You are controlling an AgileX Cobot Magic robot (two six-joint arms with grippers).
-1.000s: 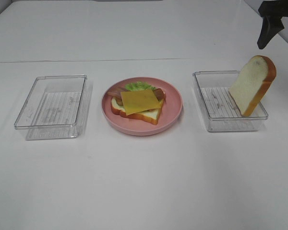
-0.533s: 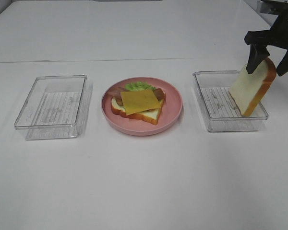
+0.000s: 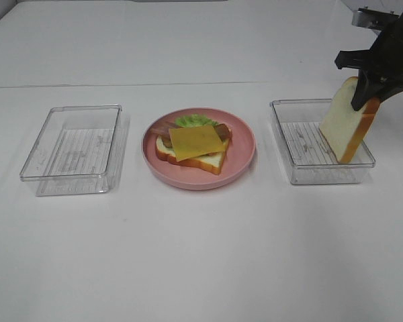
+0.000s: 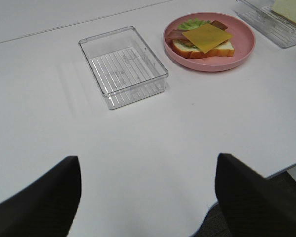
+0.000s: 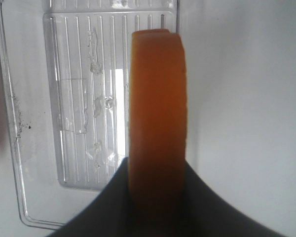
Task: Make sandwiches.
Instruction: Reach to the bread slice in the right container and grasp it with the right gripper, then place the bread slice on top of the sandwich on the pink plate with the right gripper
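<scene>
Two bread slices matter now: one lies at the bottom of the open sandwich [image 3: 191, 144] on the pink plate [image 3: 245, 144], mid-desk, under lettuce [image 3: 191, 121], bacon and a yellow cheese square [image 3: 195, 142]; the other, the top bread slice [image 3: 347, 124], stands on edge in the right clear tray [image 3: 290, 144], leaning against its right wall. The right pincer [image 3: 368, 100] is clamped on that slice's upper crust, its two black fingers pressing either face, as the right wrist view confirms. The left pincer [image 4: 148, 197] hangs open over bare desk [image 3: 201, 255], near side, holding nothing; the left clear tray [image 3: 70, 149] sits beyond it.

To do this well, I judge the slice should lift straight up clear of the tray wall, travel left, then turn flat and settle squarely over the cheese without shoving it. No brand, label or writing is readable anywhere.
</scene>
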